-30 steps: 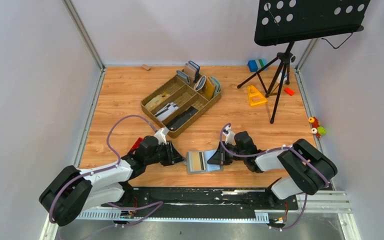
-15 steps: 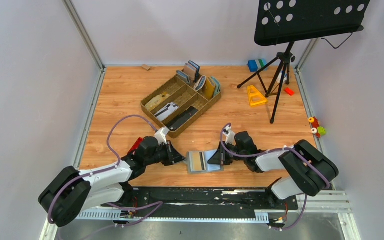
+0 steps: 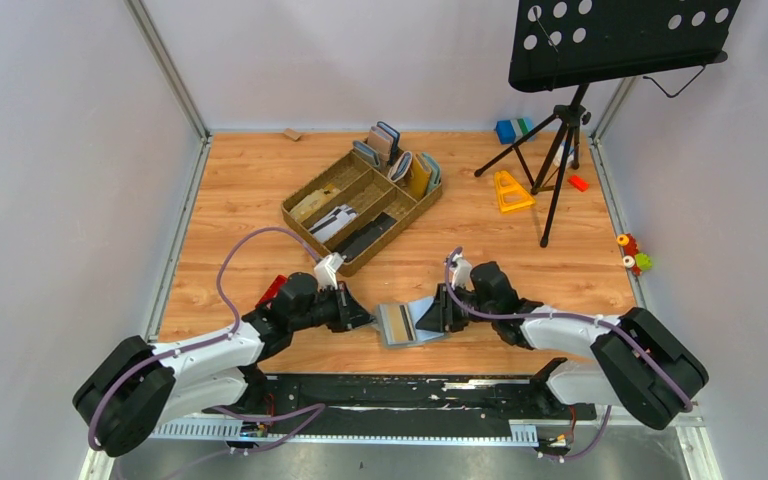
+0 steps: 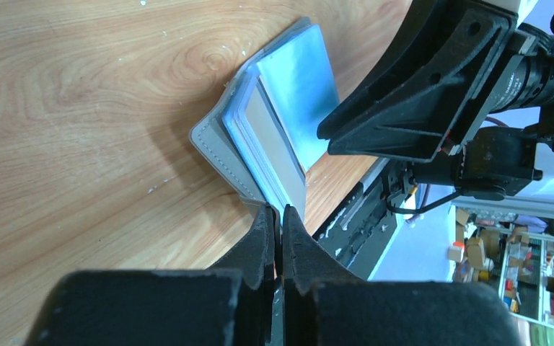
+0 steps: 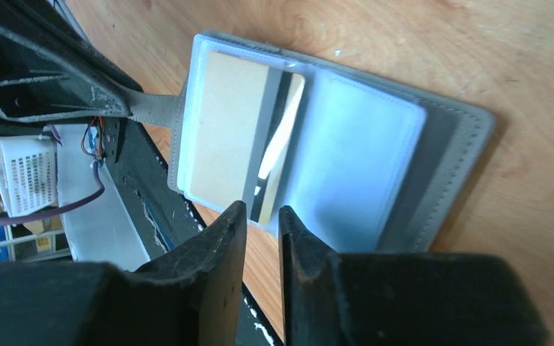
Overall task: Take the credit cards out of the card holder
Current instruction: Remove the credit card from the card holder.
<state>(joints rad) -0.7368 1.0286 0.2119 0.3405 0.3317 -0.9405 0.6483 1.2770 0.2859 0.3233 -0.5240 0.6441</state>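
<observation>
Hold your left gripper [image 4: 278, 213] pinched on the grey tab of the card holder [image 3: 407, 322], which lies open, nearer you than the brown tray [image 3: 290, 212]. Your right gripper [image 5: 260, 210] is slightly spread: close it on the tan card [image 5: 231, 137] and pull level. The wooden table [image 3: 250, 190] looks smooth; a music stand [image 3: 610, 45] rises right of the tray.
</observation>
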